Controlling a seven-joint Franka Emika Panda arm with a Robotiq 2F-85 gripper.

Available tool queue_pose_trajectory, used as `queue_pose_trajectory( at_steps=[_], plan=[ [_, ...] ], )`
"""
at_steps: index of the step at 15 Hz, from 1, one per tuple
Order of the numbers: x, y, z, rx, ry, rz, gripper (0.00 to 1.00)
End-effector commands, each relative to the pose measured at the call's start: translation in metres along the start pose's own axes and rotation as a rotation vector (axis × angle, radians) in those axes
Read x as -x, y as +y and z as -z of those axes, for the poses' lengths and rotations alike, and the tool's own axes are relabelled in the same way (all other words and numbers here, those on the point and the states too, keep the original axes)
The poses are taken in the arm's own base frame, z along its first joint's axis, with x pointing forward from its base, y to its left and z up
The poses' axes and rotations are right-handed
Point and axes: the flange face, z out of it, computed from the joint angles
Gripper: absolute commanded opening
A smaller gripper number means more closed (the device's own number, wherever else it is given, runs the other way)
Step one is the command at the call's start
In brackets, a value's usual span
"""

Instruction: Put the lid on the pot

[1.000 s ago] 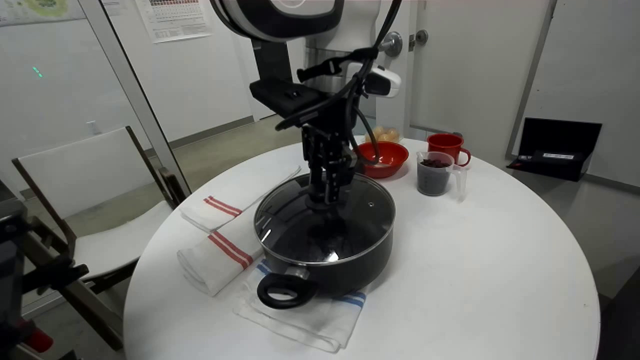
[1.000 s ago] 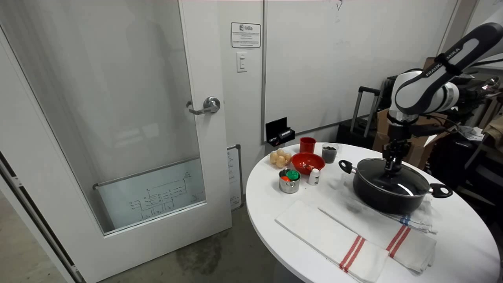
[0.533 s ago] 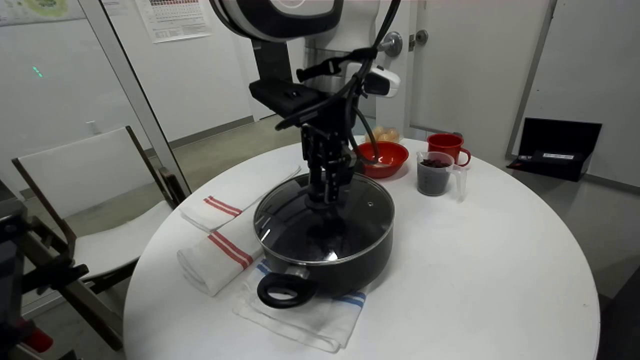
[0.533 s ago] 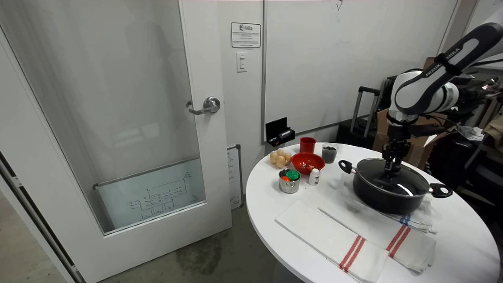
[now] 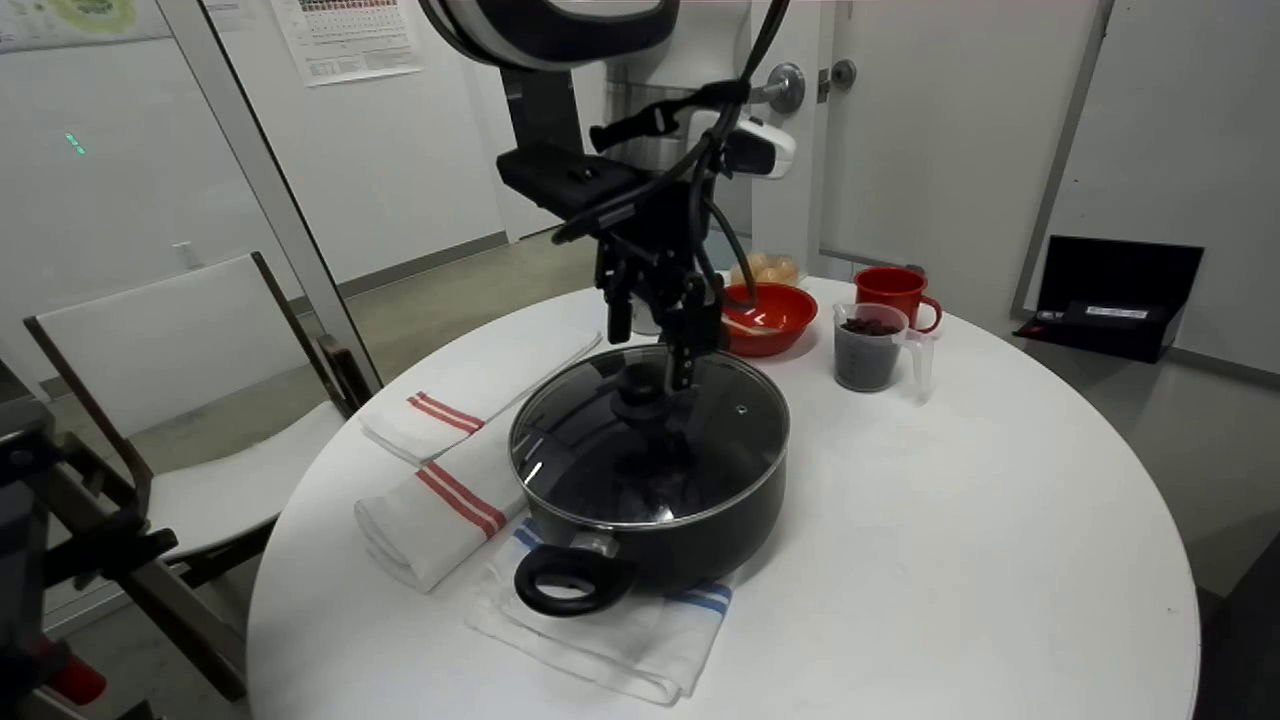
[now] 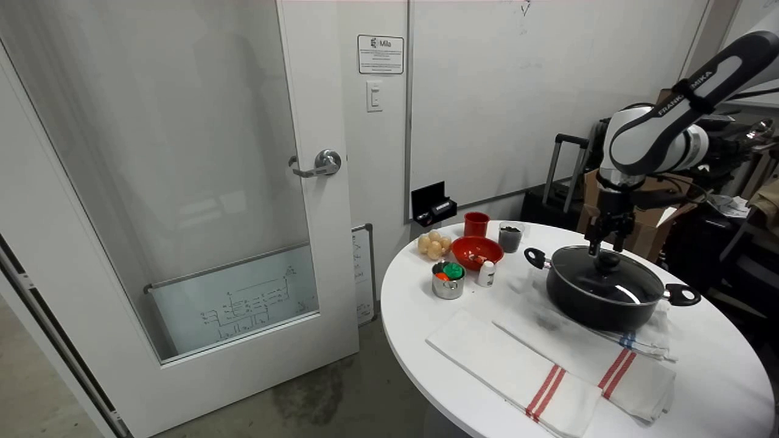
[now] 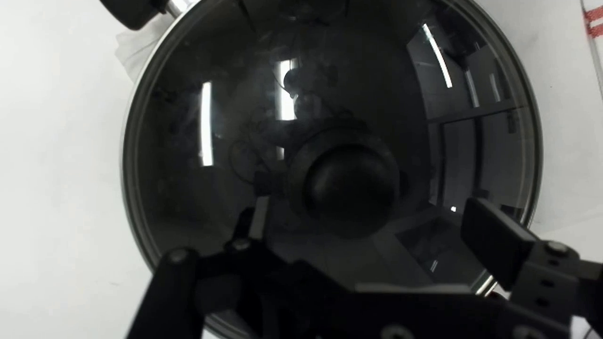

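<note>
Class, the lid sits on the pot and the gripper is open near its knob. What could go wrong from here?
1. The open gripper is close to the knob of the lid; a sideways move could knock the lid askew.
2. The pot rests at least partly on a blue-striped cloth, so it might slide if bumped.

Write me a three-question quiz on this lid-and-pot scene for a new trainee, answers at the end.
1. Multiple choice: how does the glass lid lie in relation to the black pot?
A: leaning against its side
B: resting on top of it
C: underneath it

2. True or false: in the wrist view, the fingers stand apart.

3. Fill in: the folded cloth under the black pot bears ____ stripes.

Key: 1 B; 2 true; 3 blue.
</note>
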Motion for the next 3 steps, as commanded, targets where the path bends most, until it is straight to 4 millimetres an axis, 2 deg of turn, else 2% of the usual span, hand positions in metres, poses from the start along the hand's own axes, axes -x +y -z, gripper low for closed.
queue_pose_trajectory(
  at_steps=[1,3],
  plan=[
    [0.0019,-0.0022,0.0105,0.004,0.018,0.014,1.00],
    [0.0021,-0.0025,0.0123,0.004,0.018,0.010,1.00]
  ],
)
